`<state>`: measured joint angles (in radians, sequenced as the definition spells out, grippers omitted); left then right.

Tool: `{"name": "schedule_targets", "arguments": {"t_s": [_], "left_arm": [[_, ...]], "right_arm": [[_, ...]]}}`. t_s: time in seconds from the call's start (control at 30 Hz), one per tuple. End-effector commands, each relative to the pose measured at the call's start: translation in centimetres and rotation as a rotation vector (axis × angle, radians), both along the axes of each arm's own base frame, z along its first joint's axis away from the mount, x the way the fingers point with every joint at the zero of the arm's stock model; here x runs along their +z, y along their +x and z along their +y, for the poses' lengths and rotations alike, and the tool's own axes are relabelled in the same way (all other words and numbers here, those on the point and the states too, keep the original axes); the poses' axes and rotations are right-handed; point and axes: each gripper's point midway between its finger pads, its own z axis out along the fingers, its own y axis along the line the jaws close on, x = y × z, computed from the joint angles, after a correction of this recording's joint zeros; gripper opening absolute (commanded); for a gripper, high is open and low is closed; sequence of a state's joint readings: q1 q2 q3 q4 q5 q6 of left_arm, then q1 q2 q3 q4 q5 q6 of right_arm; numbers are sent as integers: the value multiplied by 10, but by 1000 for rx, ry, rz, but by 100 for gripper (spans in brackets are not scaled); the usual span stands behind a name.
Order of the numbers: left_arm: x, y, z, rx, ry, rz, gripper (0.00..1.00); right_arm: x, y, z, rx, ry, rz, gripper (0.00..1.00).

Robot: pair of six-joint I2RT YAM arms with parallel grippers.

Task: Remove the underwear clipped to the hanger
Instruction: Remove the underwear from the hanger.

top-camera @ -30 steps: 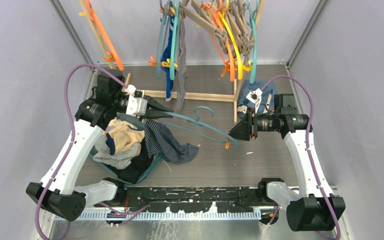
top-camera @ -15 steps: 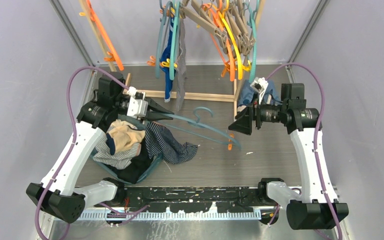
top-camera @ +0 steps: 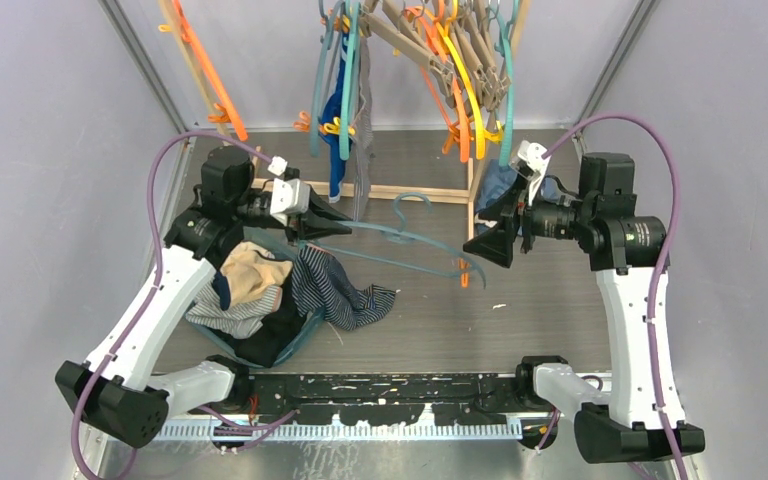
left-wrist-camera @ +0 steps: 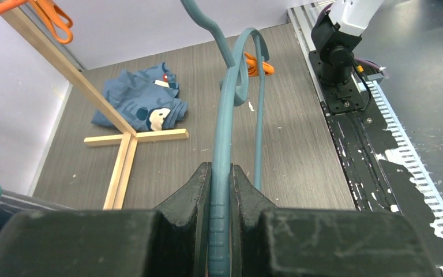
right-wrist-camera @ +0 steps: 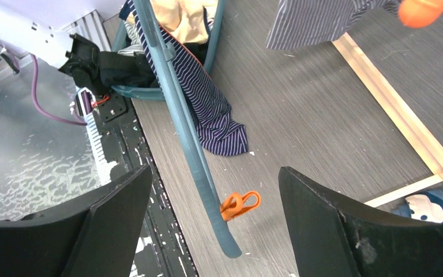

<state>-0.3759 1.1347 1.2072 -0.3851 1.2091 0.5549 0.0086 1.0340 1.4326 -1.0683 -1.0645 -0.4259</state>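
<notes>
My left gripper (top-camera: pixel 332 226) (left-wrist-camera: pixel 221 171) is shut on one arm of a teal hanger (top-camera: pixel 400 248) (left-wrist-camera: pixel 226 109), holding it level above the table. An orange clip (top-camera: pixel 463 276) (right-wrist-camera: pixel 239 203) sits near the hanger's (right-wrist-camera: pixel 184 133) far end with no cloth in it. My right gripper (top-camera: pixel 490 236) (right-wrist-camera: pixel 213 222) stands open, its fingers wide on either side of that end and apart from it. Navy pinstriped underwear (top-camera: pixel 345 290) (right-wrist-camera: pixel 214 109) lies on the table, draped out of a basket. Beige and grey underwear (top-camera: pixel 250 280) is piled in the basket.
A teal basket (top-camera: pixel 305 325) sits under my left arm. A wooden rack (top-camera: pixel 390 190) at the back carries many hangers, with blue (top-camera: pixel 337 120) and grey (top-camera: pixel 364 100) garments hanging. A blue cartoon-face garment (left-wrist-camera: pixel 141 107) (right-wrist-camera: pixel 432 205) lies by the rack's foot.
My right gripper has opened and drawn back up and to the right, off the hanger's clip end. My left arm has turned the hanger slightly.
</notes>
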Motion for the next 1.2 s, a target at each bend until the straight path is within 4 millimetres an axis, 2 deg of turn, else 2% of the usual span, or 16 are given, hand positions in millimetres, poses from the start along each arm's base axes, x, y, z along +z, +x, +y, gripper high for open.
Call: {"name": "schedule_targets", "arguments": {"t_s": [0.0,0.17,0.3,0.67,0.8,0.93,1.0,1.17], "left_arm": [[21,-6,-9,-8,-45,-32,0],[26,-2,-14,4,-58,13,0],[28,-2,-16,6,-67,35,0],[19,-7,-17,-17,-62,69,0],[16,-7,-18,-19,-59,82,0],[14,-10,-18,-31,-59,97,0],[14,-13,-18,-41,-58,110,9],[13,-19,-15,-37,-46,154,35]], "right_arm": [[6,-7,9,73,-14,-57,87],[-10,-13,26,142,-62,-35,87],[-25,-18,37,180,-89,-28,80],[-34,-8,40,172,-96,-78,34],[-33,-5,40,168,-95,-103,25],[-32,-3,37,157,-118,-151,5],[-31,-4,34,150,-135,-191,1],[-30,-4,27,131,-176,-258,1]]}}
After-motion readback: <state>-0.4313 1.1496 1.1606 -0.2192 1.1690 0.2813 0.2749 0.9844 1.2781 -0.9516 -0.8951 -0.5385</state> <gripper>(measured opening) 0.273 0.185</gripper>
